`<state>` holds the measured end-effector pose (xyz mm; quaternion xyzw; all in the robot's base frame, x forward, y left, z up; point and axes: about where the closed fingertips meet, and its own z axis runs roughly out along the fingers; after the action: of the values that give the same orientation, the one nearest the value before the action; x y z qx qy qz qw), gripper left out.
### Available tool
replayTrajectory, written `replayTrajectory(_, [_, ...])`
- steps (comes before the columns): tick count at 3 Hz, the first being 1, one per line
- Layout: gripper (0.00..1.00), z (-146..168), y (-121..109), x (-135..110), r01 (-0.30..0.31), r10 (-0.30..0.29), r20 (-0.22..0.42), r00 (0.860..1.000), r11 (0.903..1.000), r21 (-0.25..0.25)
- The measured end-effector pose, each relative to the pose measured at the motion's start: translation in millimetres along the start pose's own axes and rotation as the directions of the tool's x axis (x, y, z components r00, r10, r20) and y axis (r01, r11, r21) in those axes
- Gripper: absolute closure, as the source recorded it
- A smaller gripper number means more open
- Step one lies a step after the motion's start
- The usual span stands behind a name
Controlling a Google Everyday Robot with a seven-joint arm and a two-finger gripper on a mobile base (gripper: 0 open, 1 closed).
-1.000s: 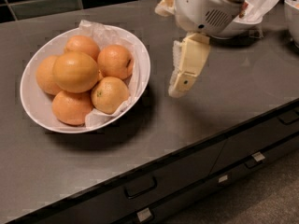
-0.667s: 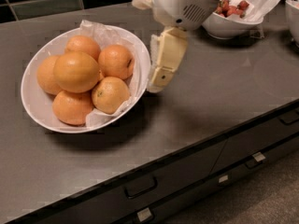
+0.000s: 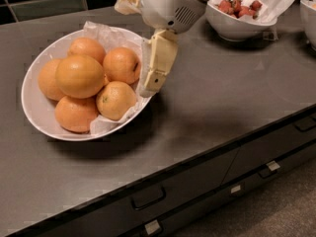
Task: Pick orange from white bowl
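Note:
The wide white bowl (image 3: 30, 94) with a crumpled paper liner sits on the dark counter at the left. It holds several oranges: a large one (image 3: 79, 76) on top, one (image 3: 121, 64) at the back right and one (image 3: 115, 99) at the front right. My gripper (image 3: 149, 85) hangs from the white arm and points down at the bowl's right rim, just right of the two right-hand oranges. It holds nothing that I can see.
A smaller white bowl with red fruit (image 3: 239, 13) stands at the back right. Another white bowl's edge (image 3: 310, 10) shows at the far right. The counter's front edge runs diagonally, with drawers and handles (image 3: 147, 198) below.
My gripper has moved left across the counter, from the middle to the right rim of the bowl with oranges. The oranges have not moved.

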<state>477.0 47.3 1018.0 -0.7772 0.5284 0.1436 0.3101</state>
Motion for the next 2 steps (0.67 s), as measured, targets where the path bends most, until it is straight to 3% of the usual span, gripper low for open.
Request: replayTrajectory(2, [0.0,40,-6,-15,-0.007,0.009,0.038,0.999,0.9994,-0.033])
